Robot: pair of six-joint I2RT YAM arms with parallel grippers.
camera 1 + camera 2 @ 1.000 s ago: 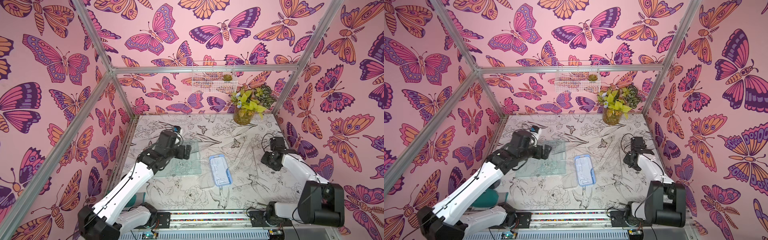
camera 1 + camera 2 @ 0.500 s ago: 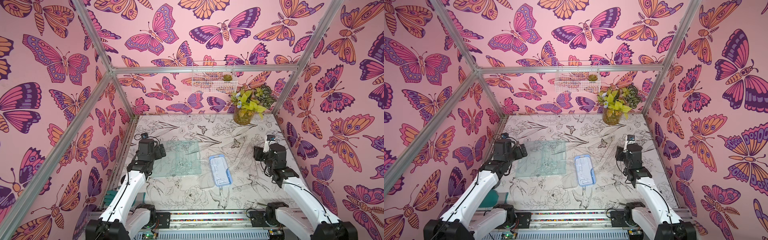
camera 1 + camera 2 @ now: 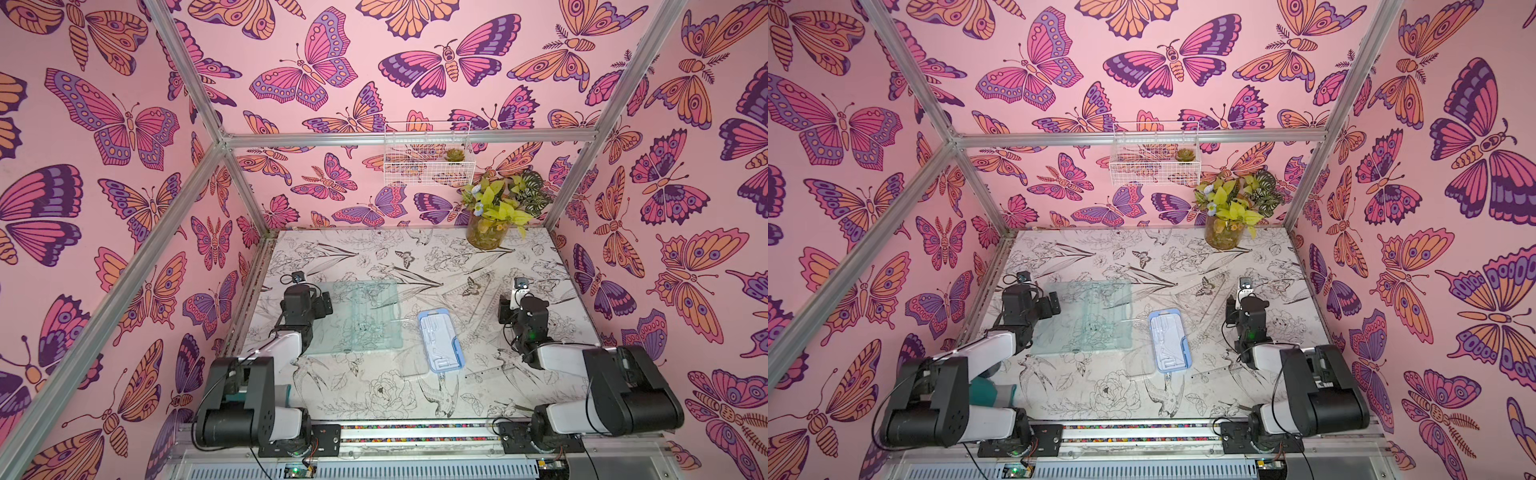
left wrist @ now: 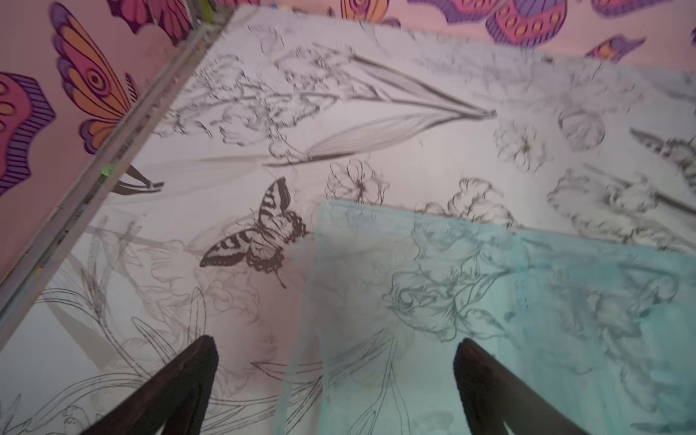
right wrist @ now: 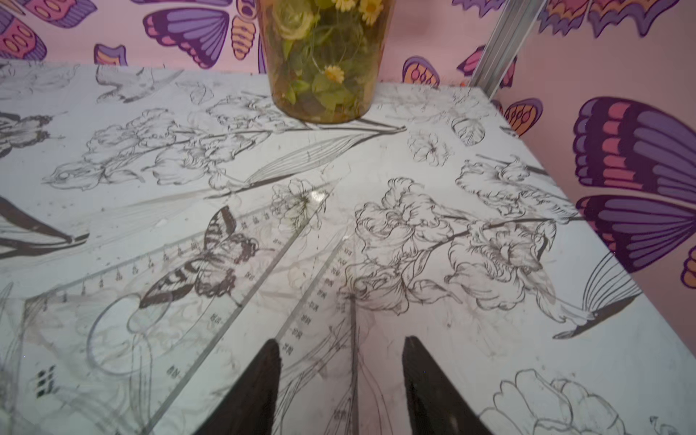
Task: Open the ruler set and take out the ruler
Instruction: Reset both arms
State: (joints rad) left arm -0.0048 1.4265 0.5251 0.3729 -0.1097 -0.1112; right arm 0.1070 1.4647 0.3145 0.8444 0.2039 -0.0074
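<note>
The ruler set's blue case (image 3: pixel 440 347) (image 3: pixel 1169 345) lies flat mid-table, its white moulded inside facing up. A clear green-tinted cover sheet (image 3: pixel 365 316) (image 4: pixel 527 320) lies to its left. Clear set-square rulers (image 5: pixel 150 301) (image 3: pixel 478 297) rest right of the case, and a straight clear ruler (image 3: pixel 1217 371) lies near its front corner. My left gripper (image 4: pixel 335 342) (image 3: pixel 305 301) hangs wide open, one finger over the sheet's edge and nothing between them. My right gripper (image 5: pixel 341 341) (image 3: pixel 521 307) is open and empty above the edge of a slimmer clear set square (image 5: pixel 331 301).
A glass vase of flowers (image 3: pixel 486 232) (image 5: pixel 320 75) stands at the back right. A white wire basket (image 3: pixel 428 153) hangs on the back wall. Aluminium frame posts (image 4: pixel 94 162) run along the table's left edge, and pink walls close three sides.
Both arms have folded back toward their bases. The left gripper pulled off the tinted sheet toward the left wall. The right gripper moved slightly inward and toward the back of the table.
</note>
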